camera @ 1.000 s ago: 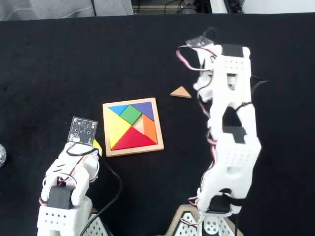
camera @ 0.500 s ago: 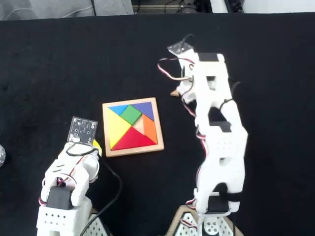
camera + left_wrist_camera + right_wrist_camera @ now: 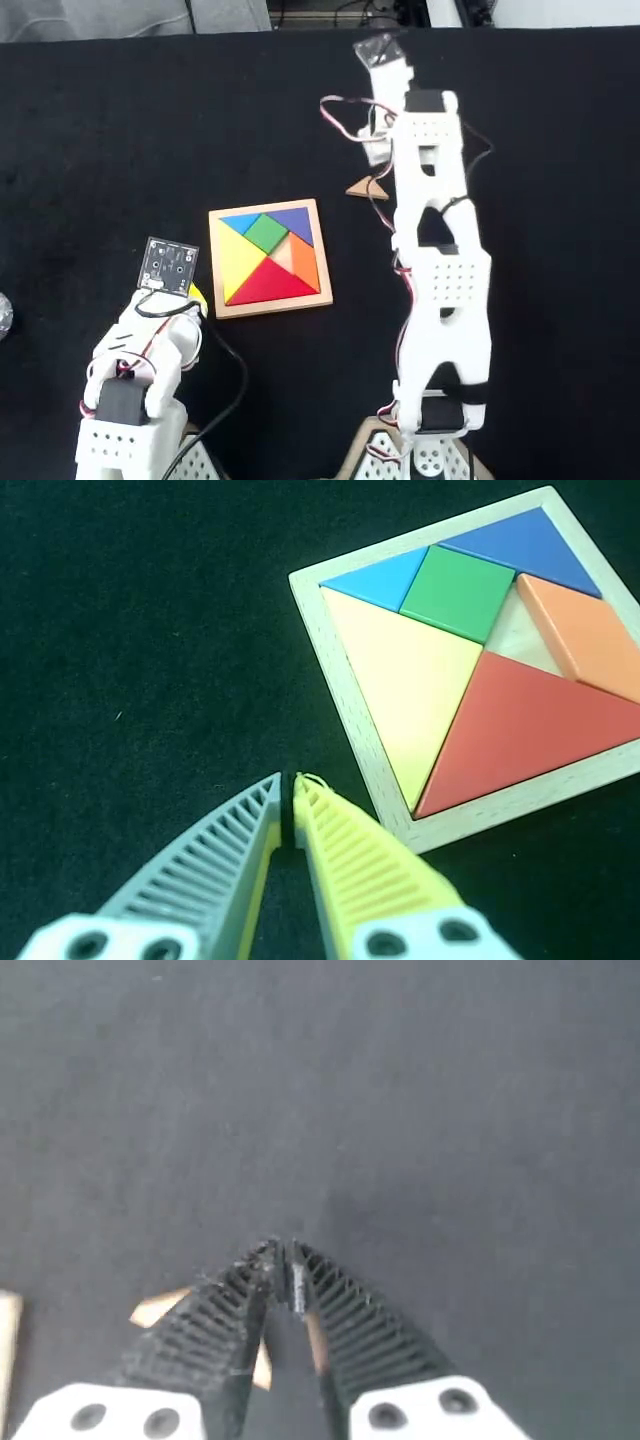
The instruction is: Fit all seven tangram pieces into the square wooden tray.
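A black tablecloth [image 3: 110, 130] meets grey fabric [image 3: 100, 15] at its far edge.

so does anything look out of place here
Yes: one tan triangle lies on the table outside the tray, while a bare triangular gap sits unfilled inside it.

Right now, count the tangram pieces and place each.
7. In the tray: yellow triangle, red triangle, green square, orange parallelogram, light blue triangle, dark blue triangle. Outside, beside the right arm: tan triangle.

White arms [image 3: 440, 290] carry cables [image 3: 343, 113]; left end effector [image 3: 290, 792] yellow-grey, right end effector [image 3: 281, 1253] black.
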Motion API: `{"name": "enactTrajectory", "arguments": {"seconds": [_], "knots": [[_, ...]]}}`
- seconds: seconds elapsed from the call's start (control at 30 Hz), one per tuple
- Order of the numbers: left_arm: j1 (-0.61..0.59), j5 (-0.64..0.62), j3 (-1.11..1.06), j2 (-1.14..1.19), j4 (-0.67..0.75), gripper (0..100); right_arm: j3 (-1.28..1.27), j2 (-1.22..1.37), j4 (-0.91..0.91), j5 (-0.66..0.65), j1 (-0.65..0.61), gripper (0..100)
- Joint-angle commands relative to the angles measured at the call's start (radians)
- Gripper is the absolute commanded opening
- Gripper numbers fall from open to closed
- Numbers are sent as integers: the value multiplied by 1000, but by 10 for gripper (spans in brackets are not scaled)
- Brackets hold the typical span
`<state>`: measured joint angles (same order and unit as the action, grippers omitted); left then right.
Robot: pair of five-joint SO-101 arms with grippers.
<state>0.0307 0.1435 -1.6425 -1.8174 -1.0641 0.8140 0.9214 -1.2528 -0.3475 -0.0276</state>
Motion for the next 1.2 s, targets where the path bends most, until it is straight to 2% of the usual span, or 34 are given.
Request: {"name": "enactTrajectory", "arguments": {"seconds": [0.0, 0.23, 0.47, 0.57, 0.7, 0.83, 0.93, 1.03, 1.17], "knots": [[8, 0, 8, -6, 15, 33, 74, 53, 14, -17, -6, 11], [12, 0, 8, -6, 15, 33, 251, 105, -290, -157, -83, 11], [8, 0, 8, -6, 15, 33, 308, 153, -493, -304, -196, 11], [7, 0, 8, -6, 15, 33, 260, 137, -516, -310, -196, 11], [4, 0, 8, -6, 14, 33, 81, 12, -516, -327, -135, 11], [8, 0, 8, -6, 12, 33, -222, -275, -503, -371, -98, 11], [12, 0, 8, -6, 14, 33, -432, -561, -420, -298, -68, 11], [12, 0, 8, -6, 14, 33, -668, -811, -261, -158, -31, 11], [12, 0, 8, -6, 12, 33, -1029, -1006, -29, -75, -20, 11]]}}
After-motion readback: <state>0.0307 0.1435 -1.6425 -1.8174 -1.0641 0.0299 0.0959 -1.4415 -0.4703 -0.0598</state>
